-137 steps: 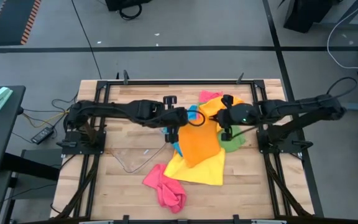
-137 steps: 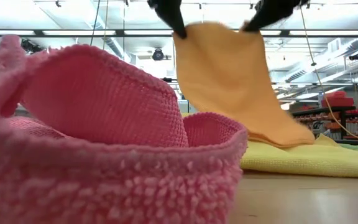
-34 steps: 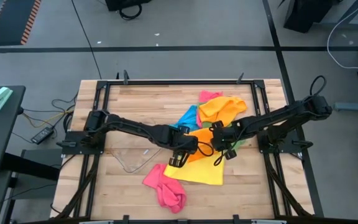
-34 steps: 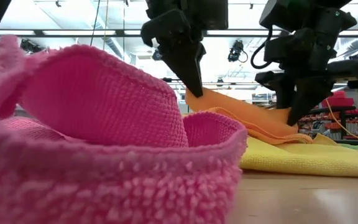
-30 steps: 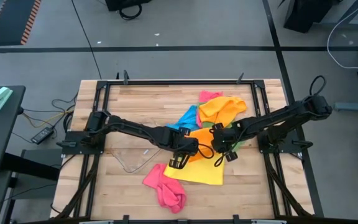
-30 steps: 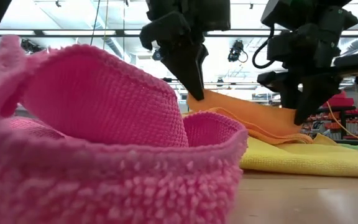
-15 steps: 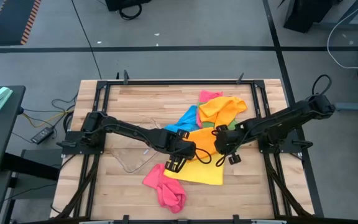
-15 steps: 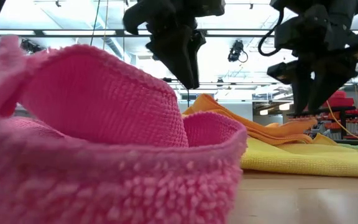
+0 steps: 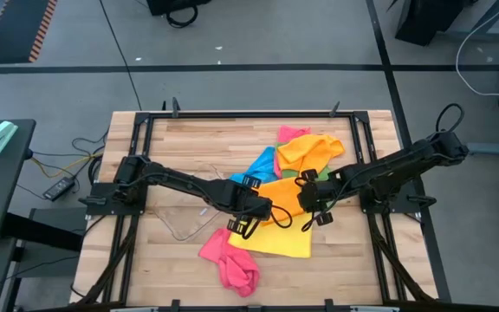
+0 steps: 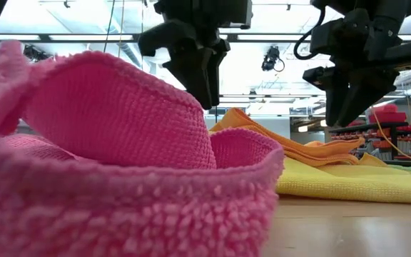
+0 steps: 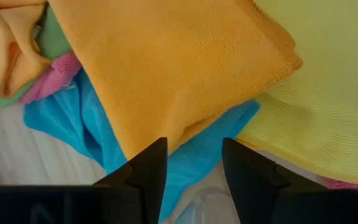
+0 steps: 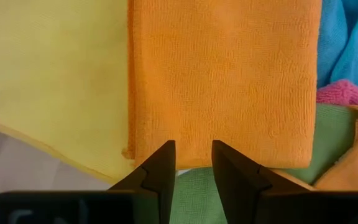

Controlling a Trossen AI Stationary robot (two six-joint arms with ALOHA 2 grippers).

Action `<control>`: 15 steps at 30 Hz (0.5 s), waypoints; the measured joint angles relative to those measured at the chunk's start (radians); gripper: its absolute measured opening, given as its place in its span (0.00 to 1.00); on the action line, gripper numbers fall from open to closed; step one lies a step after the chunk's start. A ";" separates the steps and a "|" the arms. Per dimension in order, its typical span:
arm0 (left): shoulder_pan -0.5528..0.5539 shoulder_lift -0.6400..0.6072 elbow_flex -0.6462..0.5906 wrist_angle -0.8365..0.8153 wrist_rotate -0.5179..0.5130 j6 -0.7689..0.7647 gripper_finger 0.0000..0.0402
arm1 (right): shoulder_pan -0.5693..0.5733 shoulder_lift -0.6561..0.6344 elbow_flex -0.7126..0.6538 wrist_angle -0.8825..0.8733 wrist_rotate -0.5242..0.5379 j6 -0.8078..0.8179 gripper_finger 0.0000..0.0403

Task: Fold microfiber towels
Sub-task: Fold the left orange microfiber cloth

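Note:
A folded orange towel (image 9: 281, 194) lies on a spread yellow towel (image 9: 277, 240) in the middle of the table. My left gripper (image 11: 194, 167) hovers open above the orange towel's left fold, over the blue towel (image 11: 101, 134) under it. My right gripper (image 12: 193, 163) hovers open above the orange towel's right edge, where a green towel (image 12: 207, 190) shows. In the low view both grippers (image 10: 204, 100) (image 10: 337, 118) hang clear above the orange towel (image 10: 312, 151). A crumpled pink towel (image 9: 230, 265) lies near the front edge.
A second orange towel (image 9: 312, 151), a pink one (image 9: 289, 133) and the blue one (image 9: 262, 164) are heaped behind the folded towel. A clear plastic tray (image 9: 183, 224) sits to the left. Bare wood lies at the far left and the near right.
My left gripper has opened and let go of the orange towel's edge, tipping slightly. That edge has dropped, and the towel now lies flatter on the yellow one. My right gripper has come down and hangs a little clear of the towel.

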 joint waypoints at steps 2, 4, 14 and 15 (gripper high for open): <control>0.005 0.024 -0.002 0.001 -0.024 0.000 0.41 | 0.000 -0.001 0.000 0.004 0.000 0.004 0.27; 0.010 0.048 -0.002 0.012 -0.066 0.002 0.41 | 0.000 -0.001 -0.011 0.024 0.000 0.005 0.27; 0.010 0.072 -0.002 -0.009 -0.158 0.026 0.38 | 0.000 -0.001 -0.049 0.073 0.000 0.005 0.27; 0.010 0.076 -0.002 -0.011 -0.158 0.024 0.37 | 0.000 -0.001 -0.049 0.074 0.000 0.004 0.27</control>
